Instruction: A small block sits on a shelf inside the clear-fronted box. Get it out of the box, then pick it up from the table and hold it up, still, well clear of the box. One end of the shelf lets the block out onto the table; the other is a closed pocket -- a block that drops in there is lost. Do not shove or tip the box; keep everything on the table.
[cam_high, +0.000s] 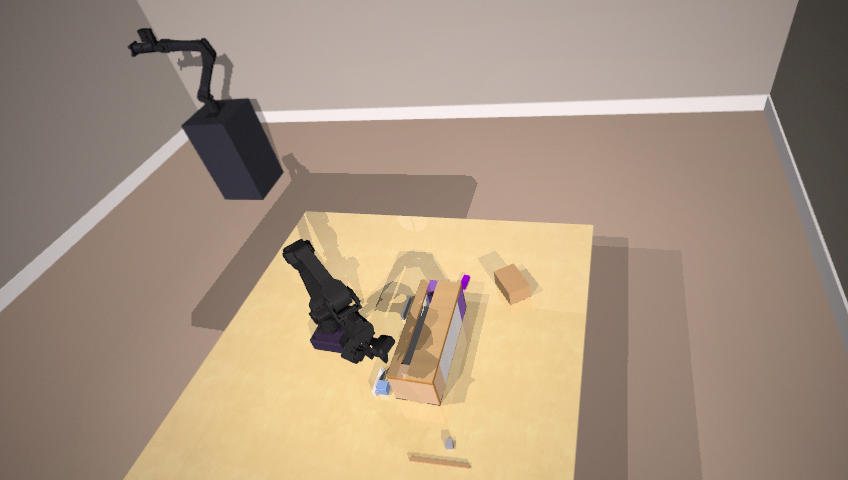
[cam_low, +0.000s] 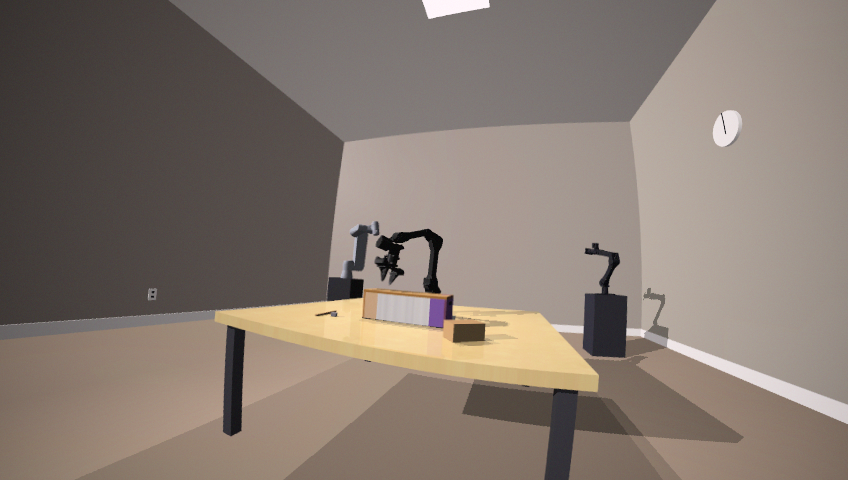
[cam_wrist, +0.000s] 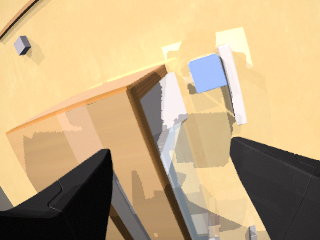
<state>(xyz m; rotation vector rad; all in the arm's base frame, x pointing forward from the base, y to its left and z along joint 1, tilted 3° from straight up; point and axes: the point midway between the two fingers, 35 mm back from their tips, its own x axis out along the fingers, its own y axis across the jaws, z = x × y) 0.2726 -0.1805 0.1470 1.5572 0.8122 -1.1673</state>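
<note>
Black arm (cam_high: 324, 285) rising from a dark purple base (cam_high: 324, 340) left of centre in the top view, upper link slanting toward upper left, forearm folded back down toward lower right. In the exterior view, arched high at centre frame, elbow (cam_low: 436, 240) to the right, wrist reaching left, then pointing down. Gripper (cam_low: 390, 274) hanging nose-down in the air, fingers tapering to points. Jaws partly open, nothing between them. In the wrist view, two dark fingers filling the lower left and lower right corners, a wide gap separating them.
</note>
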